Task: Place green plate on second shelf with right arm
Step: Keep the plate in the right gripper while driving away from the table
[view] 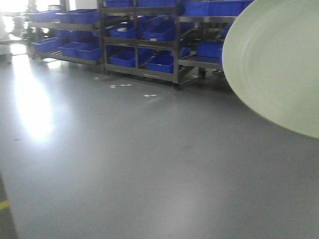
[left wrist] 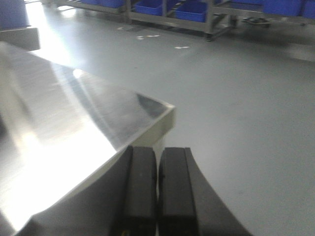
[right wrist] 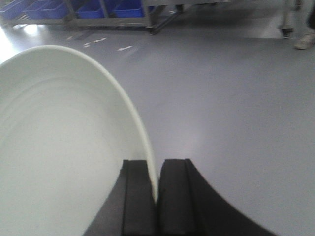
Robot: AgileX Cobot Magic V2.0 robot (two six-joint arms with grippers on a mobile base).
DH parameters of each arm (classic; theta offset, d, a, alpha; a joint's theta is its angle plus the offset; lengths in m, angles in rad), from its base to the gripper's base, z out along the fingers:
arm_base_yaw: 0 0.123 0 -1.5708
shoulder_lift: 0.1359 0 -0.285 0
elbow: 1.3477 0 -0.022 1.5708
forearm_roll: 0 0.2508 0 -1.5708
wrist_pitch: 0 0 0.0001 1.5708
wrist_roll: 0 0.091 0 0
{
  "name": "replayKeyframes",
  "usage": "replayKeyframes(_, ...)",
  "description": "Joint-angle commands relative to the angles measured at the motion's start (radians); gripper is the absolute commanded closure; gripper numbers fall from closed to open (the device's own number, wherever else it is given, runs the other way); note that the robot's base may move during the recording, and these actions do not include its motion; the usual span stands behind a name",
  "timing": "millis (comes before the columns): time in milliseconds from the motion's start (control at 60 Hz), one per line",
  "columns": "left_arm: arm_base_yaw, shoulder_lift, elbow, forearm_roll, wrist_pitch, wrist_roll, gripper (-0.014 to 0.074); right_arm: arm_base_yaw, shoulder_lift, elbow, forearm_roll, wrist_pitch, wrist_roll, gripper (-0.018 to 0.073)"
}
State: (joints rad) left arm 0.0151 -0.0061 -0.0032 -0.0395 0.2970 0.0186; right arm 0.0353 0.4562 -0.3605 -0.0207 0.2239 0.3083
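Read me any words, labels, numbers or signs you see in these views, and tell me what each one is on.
None: no text can be read in any view.
The green plate is plain.
The blue bins show no legible labels.
The white floor marks are too small and blurred to read as any sign.

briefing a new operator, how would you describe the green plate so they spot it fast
Across the grey floor stand racks of blue bins. In front of them, at the front view's right edge, hangs the green plate, its rim pinched in the right gripper's jaws. It alone is round and pale among square bins.
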Motion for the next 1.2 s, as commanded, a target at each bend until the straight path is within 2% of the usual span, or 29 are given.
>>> replayKeyframes(0,-0.001,-0.021,0.040,-0.001,-0.078,0.002,0.0472,-0.006,0.002,-0.032,-0.001,-0.109,-0.001,0.0505)
replayKeyframes(1184,-0.001,-0.021,0.040,-0.001,-0.078,0.002,0.0472,-0.006,0.002,-0.032,-0.001,-0.109,-0.001,0.0505)
